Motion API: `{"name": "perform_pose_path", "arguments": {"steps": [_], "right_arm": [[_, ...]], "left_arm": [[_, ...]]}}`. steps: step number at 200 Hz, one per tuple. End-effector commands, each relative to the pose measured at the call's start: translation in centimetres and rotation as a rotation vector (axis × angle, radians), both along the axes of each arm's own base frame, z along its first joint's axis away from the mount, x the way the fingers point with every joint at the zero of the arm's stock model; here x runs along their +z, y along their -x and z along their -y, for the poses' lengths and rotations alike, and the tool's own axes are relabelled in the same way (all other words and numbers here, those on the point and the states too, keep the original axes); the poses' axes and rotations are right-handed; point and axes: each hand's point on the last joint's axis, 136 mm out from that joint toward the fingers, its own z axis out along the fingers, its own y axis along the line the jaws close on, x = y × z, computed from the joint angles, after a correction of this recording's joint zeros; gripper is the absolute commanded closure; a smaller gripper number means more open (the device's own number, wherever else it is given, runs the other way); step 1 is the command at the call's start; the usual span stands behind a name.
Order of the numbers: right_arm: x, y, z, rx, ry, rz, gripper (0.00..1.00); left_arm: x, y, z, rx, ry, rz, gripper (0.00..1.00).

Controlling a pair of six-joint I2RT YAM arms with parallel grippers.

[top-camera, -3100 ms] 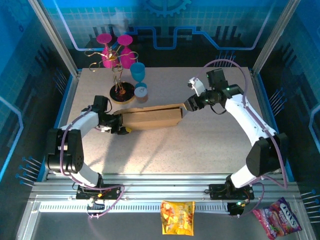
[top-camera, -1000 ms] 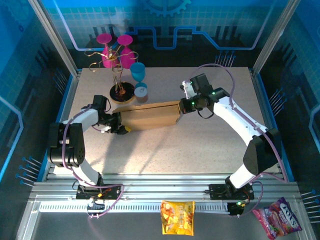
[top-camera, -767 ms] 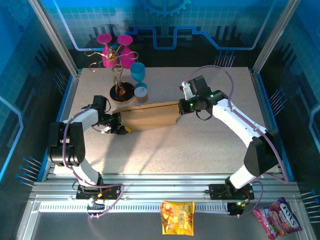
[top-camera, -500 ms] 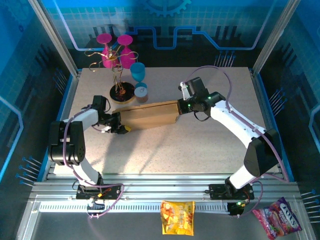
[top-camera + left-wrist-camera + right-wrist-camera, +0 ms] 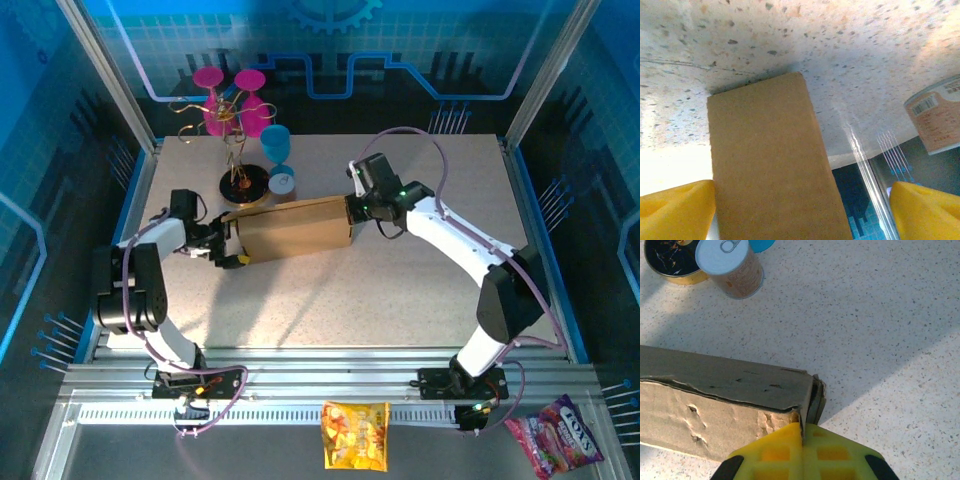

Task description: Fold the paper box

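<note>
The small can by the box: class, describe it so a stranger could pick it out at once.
On the speckled table, look just beyond the far edge of the brown paper box. A short can stands upright there beside a dark gold-rimmed dish and a blue cup; its pale pull-tab lid and tan label set it apart.

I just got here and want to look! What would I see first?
A big brown paper box lies in the middle of the table. The left gripper is at one end and the right gripper pinches the other. Behind it, far left, bright pink cups stand out.
</note>
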Motion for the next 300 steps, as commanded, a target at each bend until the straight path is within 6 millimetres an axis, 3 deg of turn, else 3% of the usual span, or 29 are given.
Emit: {"name": "perform_pose_path", "arguments": {"steps": [1,55,85,95,106,130,147,162,205,276,300], "right_arm": [[-2.2,1.0,0.2,0.007,0.080,-0.083,1.00],[-2.0,0.4,-0.4,0.025,0.084,-0.088,1.00],[-1.9,0.3,-0.4,0.034,0.085,-0.095,1.00],[-1.8,0.3,-0.3,0.036,0.084,-0.097,1.00],[-1.8,0.2,-0.2,0.039,0.080,-0.101,1.00],[-1.8,0.1,0.1,0.048,0.074,-0.112,1.00],[-1.8,0.0,0.4,0.052,0.073,-0.123,1.00],[-2.0,0.0,0.6,0.059,0.074,-0.137,1.00],[-2.0,-0.2,0.7,0.083,0.089,-0.150,1.00],[-2.2,-0.5,0.4,0.080,0.090,-0.171,1.00],[-2.2,-0.5,0.5,0.074,0.093,-0.173,1.00]], "left_arm": [[1.4,1.3,-1.4,-0.036,-0.076,0.017,0.11],[5.6,4.0,-5.7,-0.163,-0.454,0.056,0.25],[9.5,4.9,-7.7,-0.415,-0.788,0.176,0.39],[11.0,4.3,-7.6,-0.521,-0.890,0.258,0.56],[12.4,3.5,-6.8,-0.640,-0.971,0.368,0.65],[14.7,1.7,-3.9,-0.898,-1.031,0.620,0.73],[15.7,1.4,-2.4,-1.054,-1.082,0.726,0.73],[15.9,1.4,-2.4,-1.148,-1.154,0.755,0.72],[14.7,1.4,-1.9,-1.319,-1.190,0.840,0.62],[15.4,3.9,0.9,-1.300,-1.115,0.982,0.59],[16.0,3.9,0.2,-1.246,-1.152,0.938,0.56]]}}
